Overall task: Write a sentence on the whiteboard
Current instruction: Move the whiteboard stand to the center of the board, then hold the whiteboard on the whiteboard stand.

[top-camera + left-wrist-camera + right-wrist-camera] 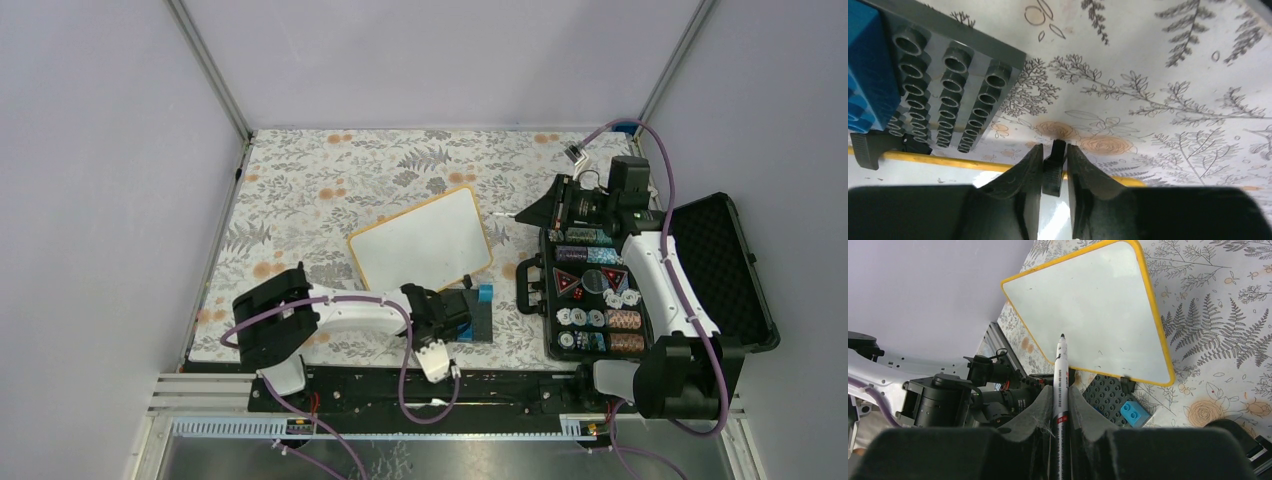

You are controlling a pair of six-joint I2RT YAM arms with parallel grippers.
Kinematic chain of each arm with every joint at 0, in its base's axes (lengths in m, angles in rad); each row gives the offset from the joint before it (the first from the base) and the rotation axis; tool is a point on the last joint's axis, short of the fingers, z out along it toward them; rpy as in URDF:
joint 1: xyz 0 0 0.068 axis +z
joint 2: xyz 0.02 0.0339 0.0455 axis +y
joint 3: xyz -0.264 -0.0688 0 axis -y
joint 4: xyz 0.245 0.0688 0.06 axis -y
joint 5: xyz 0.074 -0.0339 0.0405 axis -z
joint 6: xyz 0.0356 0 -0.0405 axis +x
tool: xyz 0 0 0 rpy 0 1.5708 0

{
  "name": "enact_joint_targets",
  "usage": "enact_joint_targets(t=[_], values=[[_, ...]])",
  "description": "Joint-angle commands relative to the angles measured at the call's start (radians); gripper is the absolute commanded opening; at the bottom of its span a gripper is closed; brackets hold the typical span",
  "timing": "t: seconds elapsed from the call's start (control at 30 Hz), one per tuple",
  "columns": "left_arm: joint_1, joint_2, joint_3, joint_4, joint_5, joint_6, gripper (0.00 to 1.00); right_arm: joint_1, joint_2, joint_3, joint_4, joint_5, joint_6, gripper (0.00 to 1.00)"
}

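Near the front edge of the tabletop (300, 190), the left arm (350, 312) lies low, its jaws opening around a black foot (1054, 172) of the whiteboard (420, 245). The right arm (665, 280) rears over the chip case (715, 250), jaws clamped on a marker (1060, 370) pointing at the board, which lies mid-tabletop.

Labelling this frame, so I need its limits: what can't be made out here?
- Top view: the tips of the left gripper, hidden under its own wrist.
- Left wrist view: most of the whiteboard, cut off by the gripper's body.
- Right wrist view: print on the marker, too small to read.
- Top view: markings on the poker chips, too small.
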Motion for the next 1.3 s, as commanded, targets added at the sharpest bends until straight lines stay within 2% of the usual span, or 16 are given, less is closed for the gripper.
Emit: enact_joint_targets(t=[0.0,0.17,0.23,0.3,0.37,0.5,0.6,0.67,0.77,0.83,0.9,0.97,1.27], values=[[-0.01,-0.041,0.021,-0.04,0.037,-0.094,0.35,-0.002,-0.036,-0.008,0.022,-0.035,-0.012,0.0],[-0.01,-0.061,0.183,-0.161,0.12,-0.255,0.72,-0.003,-0.034,0.004,0.023,-0.04,-0.031,0.0],[-0.007,-0.08,0.256,-0.205,0.17,-0.331,0.77,-0.002,-0.027,0.013,0.023,-0.048,-0.038,0.0],[0.018,-0.101,0.355,-0.248,0.266,-0.435,0.88,-0.001,-0.02,0.025,0.022,-0.057,-0.046,0.0],[0.088,-0.119,0.465,-0.284,0.386,-0.562,0.98,0.004,-0.014,0.038,0.021,-0.066,-0.054,0.0],[0.345,-0.159,0.639,-0.283,0.581,-0.833,0.99,0.062,0.005,0.087,-0.028,-0.042,-0.124,0.0],[0.643,-0.228,0.673,-0.211,0.765,-1.014,0.99,0.168,0.034,0.142,-0.107,0.036,-0.223,0.0],[0.814,-0.286,0.63,-0.146,0.826,-1.12,0.99,0.249,0.048,0.163,-0.114,0.092,-0.282,0.0],[0.982,-0.365,0.516,-0.068,0.89,-1.225,0.99,0.337,0.076,0.193,-0.079,0.149,-0.306,0.0],[1.096,-0.393,0.447,-0.043,0.961,-1.275,0.93,0.382,0.097,0.215,-0.048,0.17,-0.306,0.0],[1.201,-0.39,0.372,-0.015,1.093,-1.307,0.84,0.441,0.112,0.218,0.004,0.189,-0.304,0.0],[1.254,-0.369,0.338,-0.011,1.155,-1.31,0.76,0.503,0.13,0.231,0.041,0.247,-0.32,0.0],[1.272,-0.338,0.202,0.065,1.254,-1.327,0.74,0.738,0.243,0.312,0.085,0.455,-0.422,0.0]])
